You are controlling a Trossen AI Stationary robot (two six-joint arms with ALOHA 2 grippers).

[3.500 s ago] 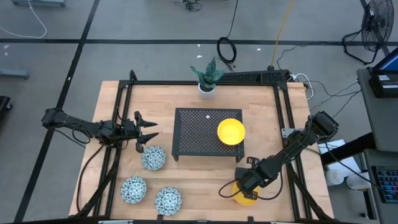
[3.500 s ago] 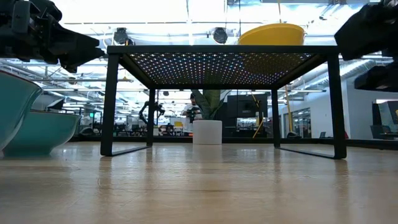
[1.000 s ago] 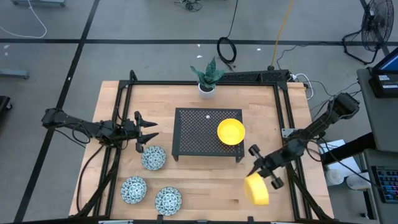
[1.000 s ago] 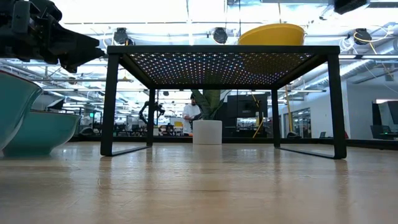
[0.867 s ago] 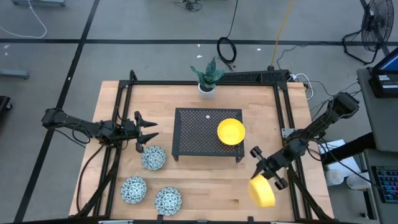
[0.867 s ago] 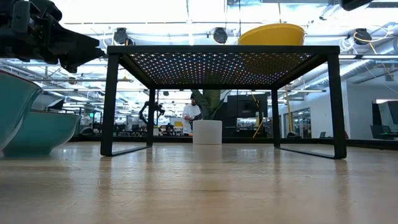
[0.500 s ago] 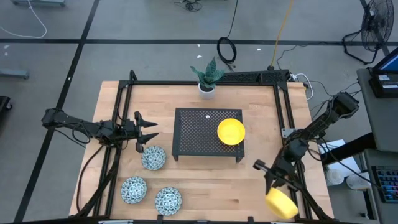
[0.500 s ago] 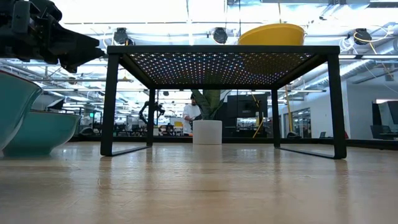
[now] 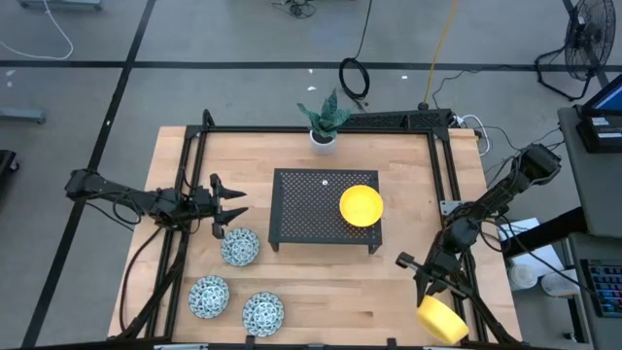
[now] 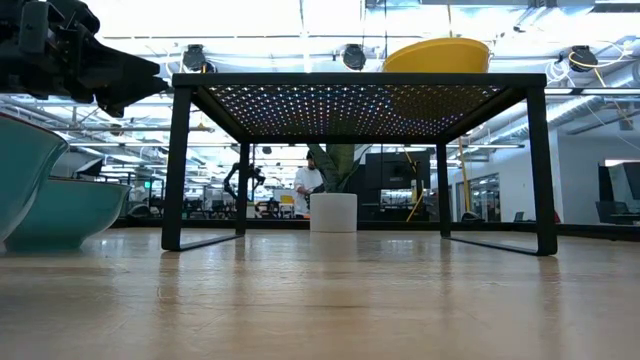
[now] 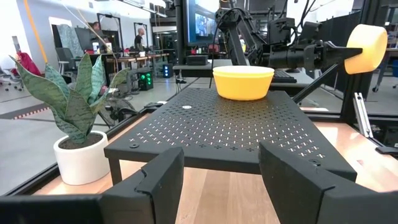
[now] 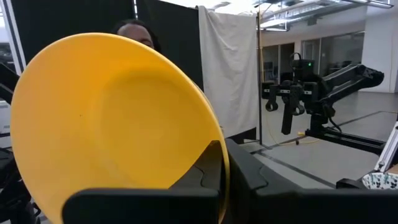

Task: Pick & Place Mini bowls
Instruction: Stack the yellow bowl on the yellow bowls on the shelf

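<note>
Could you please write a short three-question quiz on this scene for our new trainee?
1. True or false: the right tool is shut on a yellow mini bowl.
2. How many patterned mini bowls sit on the wooden table?
A) two B) three C) four
3. Fill in: the second yellow bowl rests on the black perforated ____.

Key
1. True: in the right wrist view the dark fingers pinch the bowl's rim, and the bowl is near the table's front right corner.
2. B: three, near the open left tool.
3. Stand.
</note>
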